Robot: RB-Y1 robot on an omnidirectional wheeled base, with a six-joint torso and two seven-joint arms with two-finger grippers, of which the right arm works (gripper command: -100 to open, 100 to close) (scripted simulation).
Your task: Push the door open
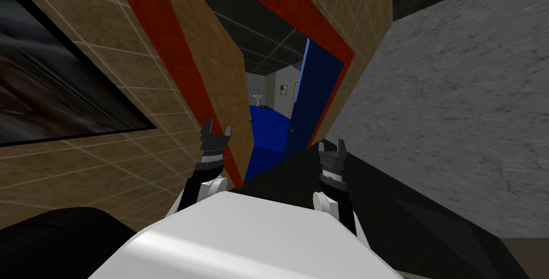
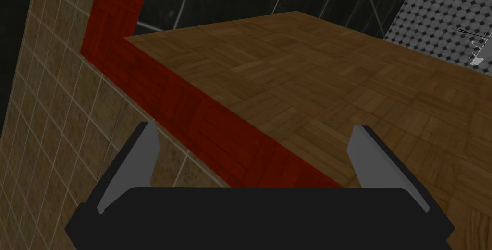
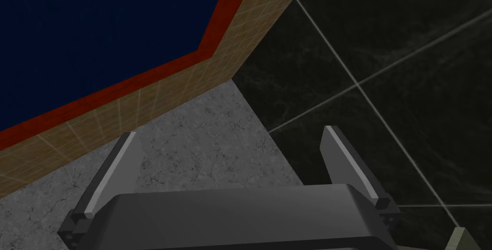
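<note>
A doorway with a red frame [image 1: 172, 56] is cut into a tan tiled wall ahead. A dark blue door [image 1: 313, 96] with a small handle stands swung inward at the frame's right side, leaving the gap open. A brown parquet-patterned panel [image 1: 217, 61] runs inward from the left jamb. My left gripper [image 1: 217, 126] is open and empty, close to the left jamb [image 2: 192, 117] and the parquet panel [image 2: 312, 83]. My right gripper [image 1: 331, 142] is open and empty, lower right of the opening, facing the blue door [image 3: 96, 31] and the frame's right edge [image 3: 211, 45].
A dark framed picture [image 1: 53, 93] hangs on the tiled wall to my left. A rough grey wall [image 1: 455, 104] closes in on the right. Past the doorway lie a bright blue floor [image 1: 268, 131] and a grey room with a small wall picture [image 1: 282, 89].
</note>
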